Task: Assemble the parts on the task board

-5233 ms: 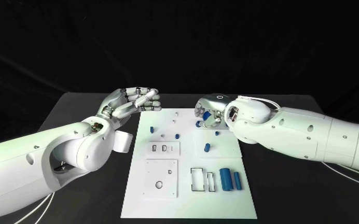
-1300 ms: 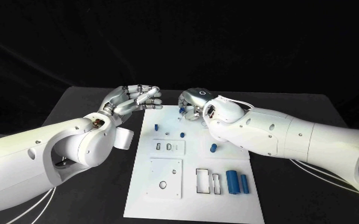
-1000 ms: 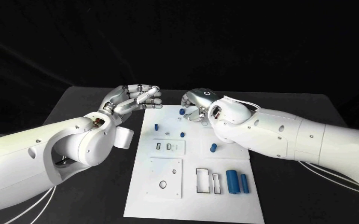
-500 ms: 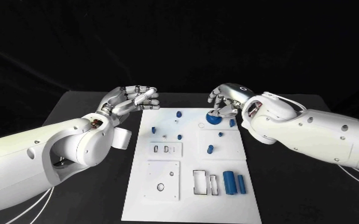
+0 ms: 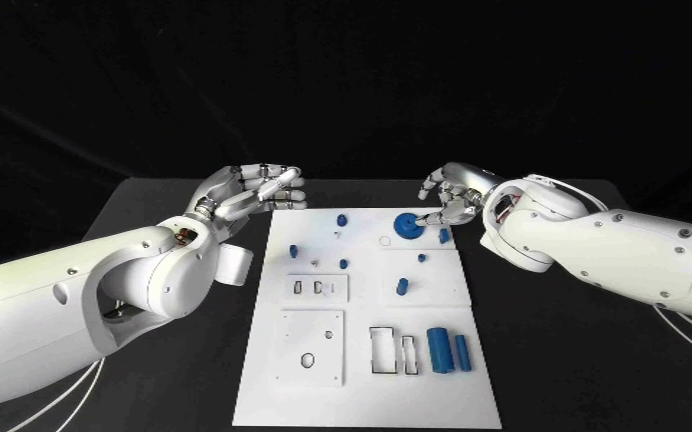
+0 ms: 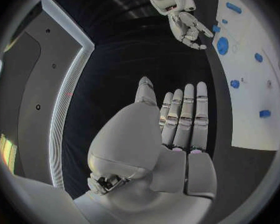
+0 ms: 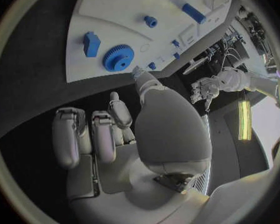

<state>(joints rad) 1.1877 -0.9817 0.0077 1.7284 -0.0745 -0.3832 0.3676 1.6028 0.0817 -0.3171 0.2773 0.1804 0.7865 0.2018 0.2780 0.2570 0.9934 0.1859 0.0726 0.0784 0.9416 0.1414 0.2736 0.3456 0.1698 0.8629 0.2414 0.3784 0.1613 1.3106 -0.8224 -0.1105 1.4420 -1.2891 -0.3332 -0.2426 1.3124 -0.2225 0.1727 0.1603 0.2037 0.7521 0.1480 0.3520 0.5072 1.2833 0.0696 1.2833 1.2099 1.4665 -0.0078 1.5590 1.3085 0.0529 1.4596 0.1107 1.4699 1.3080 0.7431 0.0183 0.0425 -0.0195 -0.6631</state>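
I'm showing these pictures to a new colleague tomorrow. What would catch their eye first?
Probably the white task board bright against the black table, dotted with small blue parts. At its far end a blue gear lies flat, with the right hand just beside it, holding nothing. The left hand hangs off the board's far left corner.

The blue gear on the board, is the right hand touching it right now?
Apart. In the right wrist view, bare white board and dark table separate the blue gear from the right hand, whose fingers are curled and hold nothing.

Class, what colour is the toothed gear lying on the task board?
Blue; the gear shows best in the right wrist view.
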